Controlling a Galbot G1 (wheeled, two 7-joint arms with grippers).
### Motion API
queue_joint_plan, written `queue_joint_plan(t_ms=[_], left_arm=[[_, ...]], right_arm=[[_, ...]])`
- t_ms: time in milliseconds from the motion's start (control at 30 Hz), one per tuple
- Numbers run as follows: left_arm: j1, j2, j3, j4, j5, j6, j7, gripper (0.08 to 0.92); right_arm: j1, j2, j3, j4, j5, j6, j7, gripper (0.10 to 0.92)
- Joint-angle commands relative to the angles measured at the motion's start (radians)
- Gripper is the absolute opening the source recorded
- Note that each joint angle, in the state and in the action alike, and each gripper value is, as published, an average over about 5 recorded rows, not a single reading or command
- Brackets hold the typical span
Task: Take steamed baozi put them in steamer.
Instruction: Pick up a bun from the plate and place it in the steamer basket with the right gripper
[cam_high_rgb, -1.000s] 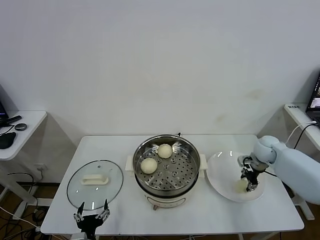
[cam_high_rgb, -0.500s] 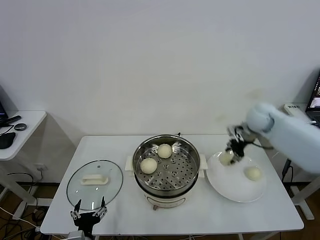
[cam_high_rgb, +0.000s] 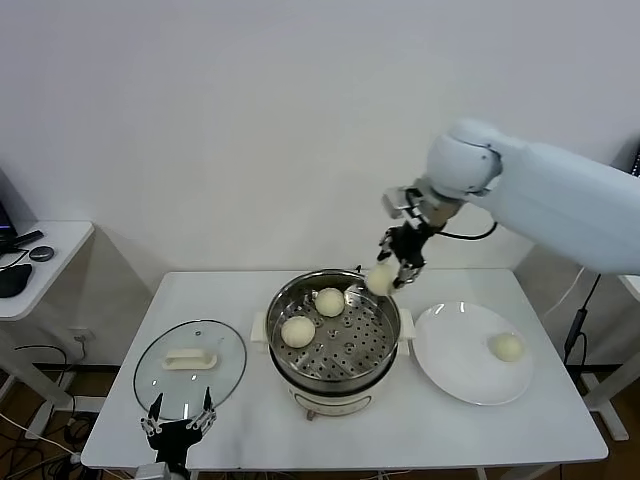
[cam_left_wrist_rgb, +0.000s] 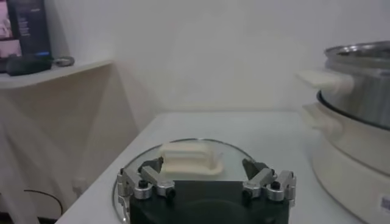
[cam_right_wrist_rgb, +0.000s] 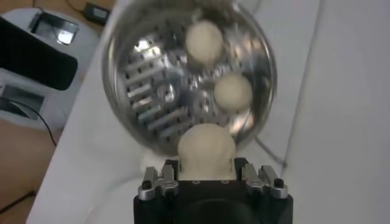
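Note:
My right gripper is shut on a cream-white baozi and holds it in the air over the back right rim of the steamer. In the right wrist view the held baozi sits between the fingers, above the steamer. Two baozi lie on the perforated tray, one at the back and one at the left. Another baozi lies on the white plate. My left gripper is open and empty near the table's front edge.
The glass lid with its white handle lies left of the steamer, just beyond my left gripper; it also shows in the left wrist view. A side table with dark items stands at the far left.
My right gripper took one baozi off the plate, lifted it and carried it left to above the steamer's rim. One baozi stays on the plate. The left arm barely moved.

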Motion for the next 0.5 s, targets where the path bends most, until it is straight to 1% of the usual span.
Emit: queue_joint_plan(t_ms=[33,267,500], left_arm=[[0.008,-0.012,0.013,-0.016,0.003,-0.012,-0.011,0.823],[0.000,-0.013,0.004,-0.003,0.001,-0.011,-0.013,0.823],[-0.016,-0.013,-0.003,0.022,0.000,-0.011,-0.014,0.823]], right_arm=[[0.020,0.083,-0.074,0.113,0.035,0.097,0.073,0.531],[-0.052,0.120,-0.049,0.081,0.010,0.126,0.095,0.526],[-0.091,0.139,-0.050,0.058,-0.067,0.201,0.125,0.529]])
